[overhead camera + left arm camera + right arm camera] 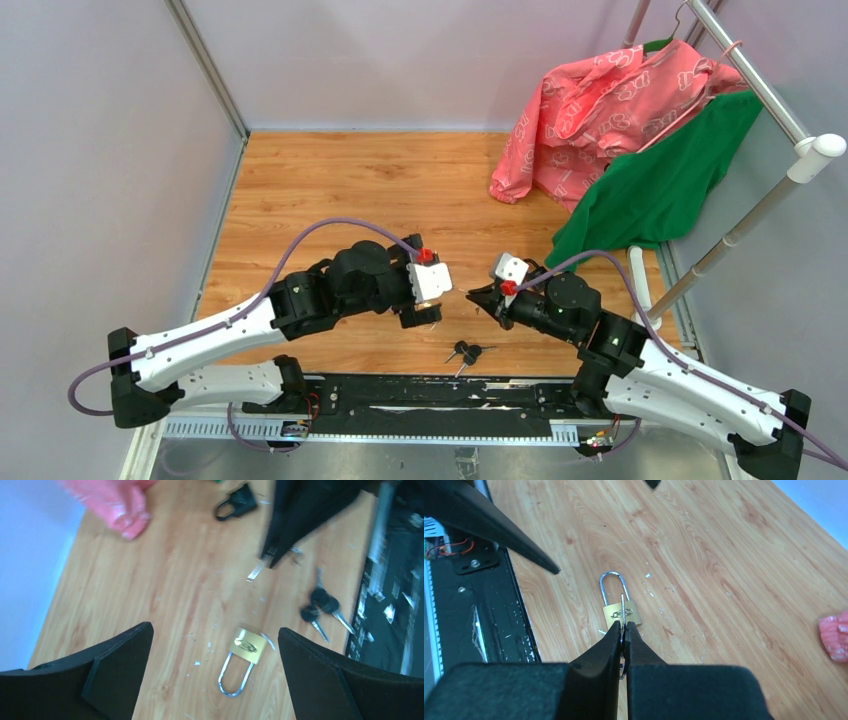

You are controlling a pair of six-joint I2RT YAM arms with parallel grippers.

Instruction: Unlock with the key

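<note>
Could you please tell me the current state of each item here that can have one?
brass padlock, shackle closed, lying flat on the table.
key, pinched in the right tool, not inserted.
right tool, shut on the key.
left tool, open, empty.
spare keys, loose on the table.
black padlock, shackle looks closed.

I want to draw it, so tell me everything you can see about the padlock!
The padlock has a gold, brassy-looking body bearing an oval mark and a silvery U-shaped shackle that looks shut. It lies flat on the wooden table. Nothing touches it: the key in the right gripper hangs clear of it.
</note>
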